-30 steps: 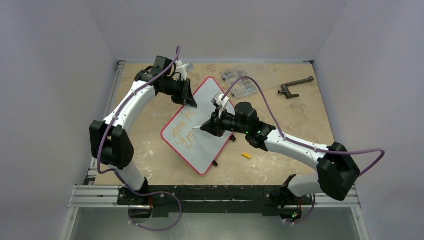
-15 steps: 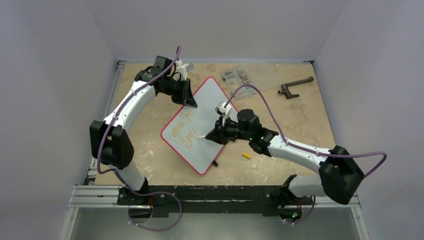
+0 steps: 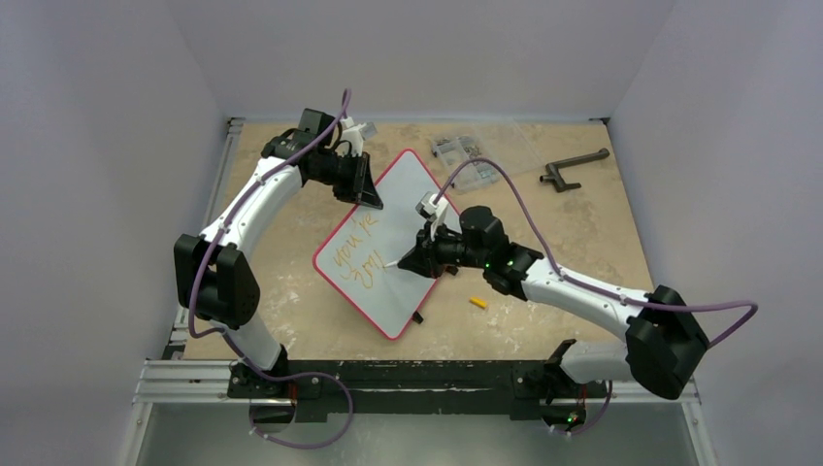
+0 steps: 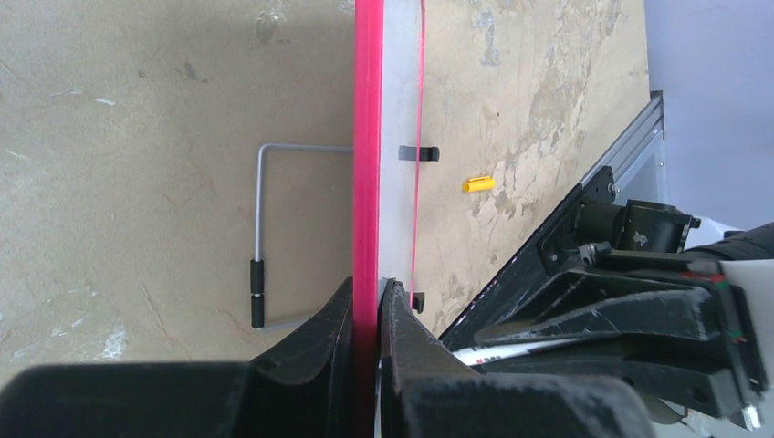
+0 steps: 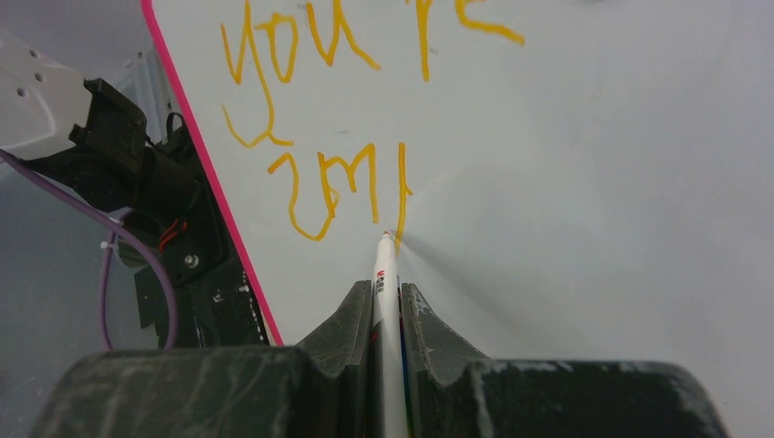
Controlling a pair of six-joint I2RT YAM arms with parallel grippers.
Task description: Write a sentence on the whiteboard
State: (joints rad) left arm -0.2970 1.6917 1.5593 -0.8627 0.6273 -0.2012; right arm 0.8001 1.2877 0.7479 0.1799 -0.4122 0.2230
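Pinching a marker [image 5: 383,260], right gripper [image 5: 385,290] seemingly holds its tip just off the whiteboard [image 5: 593,182]; left gripper [image 4: 367,288] clamps the rim [image 4: 368,137].

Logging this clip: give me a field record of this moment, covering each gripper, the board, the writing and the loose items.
left gripper: shut on the red rim of the whiteboard
right gripper: shut on a marker
marker tip: just off the whiteboard, near the foot of the last stroke
sentence: orange-yellow, "you're" on top, second line begun, unfinished
loose items: yellow cap beside the whiteboard; clear parts box and dark handle at the far side
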